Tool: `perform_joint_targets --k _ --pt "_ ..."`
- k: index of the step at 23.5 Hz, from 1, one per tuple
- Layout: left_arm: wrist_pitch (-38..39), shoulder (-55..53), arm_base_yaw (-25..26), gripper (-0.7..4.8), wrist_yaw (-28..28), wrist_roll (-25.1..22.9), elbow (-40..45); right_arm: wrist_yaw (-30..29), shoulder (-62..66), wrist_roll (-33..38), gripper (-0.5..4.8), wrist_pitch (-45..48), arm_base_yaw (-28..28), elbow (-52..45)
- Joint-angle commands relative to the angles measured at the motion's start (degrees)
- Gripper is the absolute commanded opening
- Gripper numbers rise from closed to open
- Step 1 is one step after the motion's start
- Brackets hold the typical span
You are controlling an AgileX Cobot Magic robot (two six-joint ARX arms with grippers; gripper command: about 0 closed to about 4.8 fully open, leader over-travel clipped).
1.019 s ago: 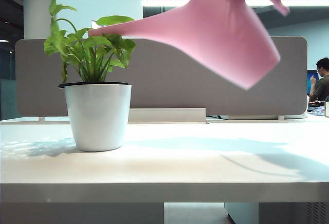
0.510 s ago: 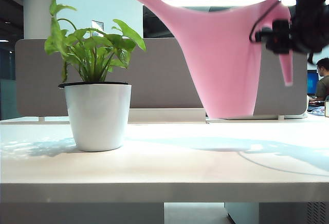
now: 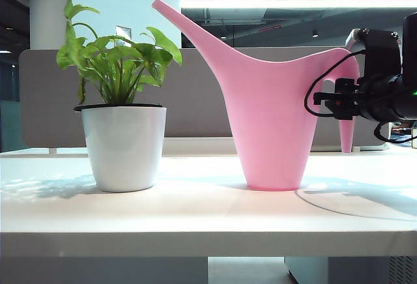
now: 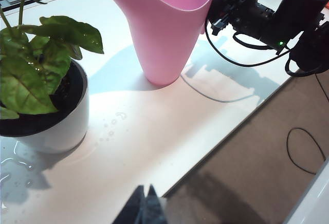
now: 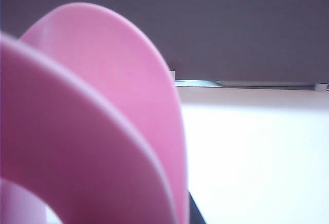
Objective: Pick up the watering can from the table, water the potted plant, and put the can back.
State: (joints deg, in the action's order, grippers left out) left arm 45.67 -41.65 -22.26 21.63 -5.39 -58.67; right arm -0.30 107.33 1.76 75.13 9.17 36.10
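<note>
We are seeing the pink watering can (image 3: 270, 131) standing upright on the white desk (image 3: 195, 212), its flat base resting on the surface. Its long spout (image 3: 189, 27) is slanting up and away toward the potted plant (image 3: 122, 121), the pointed tip hanging in the air just beside the outermost leaves without touching them. The can's long axis is running from that raised tip down across the body to the arched handle (image 3: 345, 95), which is drooping on the far side from the plant.

In the left wrist view we are looking into the top of the can (image 4: 164, 23) — the rim is open, but we cannot tell whether any water is inside. The white pot (image 4: 49, 126) is holding dark soil and bright green leaves, and small water drops and a wet patch (image 4: 110, 131) are lying on the desk near it.

The right tool (image 3: 339, 101) is sitting at the handle, closed on it, with its black body and cable trailing behind. The left half of the right wrist view is filled with blurred pink plastic (image 5: 92, 131).

The left tool (image 4: 146, 208) is hovering over the near desk edge, well apart from both things, its tips pressed together.
</note>
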Motion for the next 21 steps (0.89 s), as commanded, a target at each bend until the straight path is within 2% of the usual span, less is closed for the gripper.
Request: perform_joint_targets --k 1,3,5,6,8,9,11,12,17,18,20,21 --pt "-0.7 0.1 0.1 0.03 0.2 -0.2 -0.2 -1.4 0.0 0.0 0.0 -0.6 0.1 0.1" --pt "-0.7 0.1 0.1 0.03 0.2 -0.2 -0.2 -1.4 0.0 0.0 0.08 -2.3 0.1 0.1" --pt "-0.7 0.1 0.1 0.03 0.2 -0.2 -0.2 -1.4 0.0 -0.4 1.12 -3.5 0.1 0.1" --pt "-0.7 0.1 0.1 0.03 0.2 -0.2 -0.2 -1.4 -0.1 -0.5 1.98 -3.5 0.1 0.0" --pt "-0.7 0.1 0.1 0.03 0.2 -0.2 -0.2 -1.4 -0.3 -0.5 2.72 -3.3 0.1 -0.5" --pt "-0.7 0.1 0.1 0.03 0.2 -0.2 -0.2 -1.4 -0.3 -0.5 2.85 -3.5 0.1 -0.6" --pt "-0.7 0.1 0.1 0.03 0.2 -0.2 -0.2 -1.4 -0.8 -0.5 3.57 -3.4 0.1 -2.0" --pt "-0.7 0.1 0.1 0.03 0.2 -0.2 -0.2 -1.4 -1.9 -0.5 3.71 -3.4 0.1 -3.8" --pt "-0.7 0.1 0.1 0.03 0.2 -0.2 -0.2 -0.5 -14.5 -0.5 3.67 -3.3 0.1 -17.4" --pt "-0.7 0.1 0.1 0.03 0.2 -0.2 -0.2 -0.5 -18.3 -0.4 3.46 -3.3 0.1 -20.5" --pt "-0.7 0.1 0.1 0.03 0.2 -0.2 -0.2 -0.5 -22.8 -0.4 2.54 -3.3 0.1 -24.0" --pt "-0.7 0.1 0.1 0.03 0.2 -0.2 -0.2 -0.5 -27.3 -0.5 1.44 -3.3 0.1 -27.3"
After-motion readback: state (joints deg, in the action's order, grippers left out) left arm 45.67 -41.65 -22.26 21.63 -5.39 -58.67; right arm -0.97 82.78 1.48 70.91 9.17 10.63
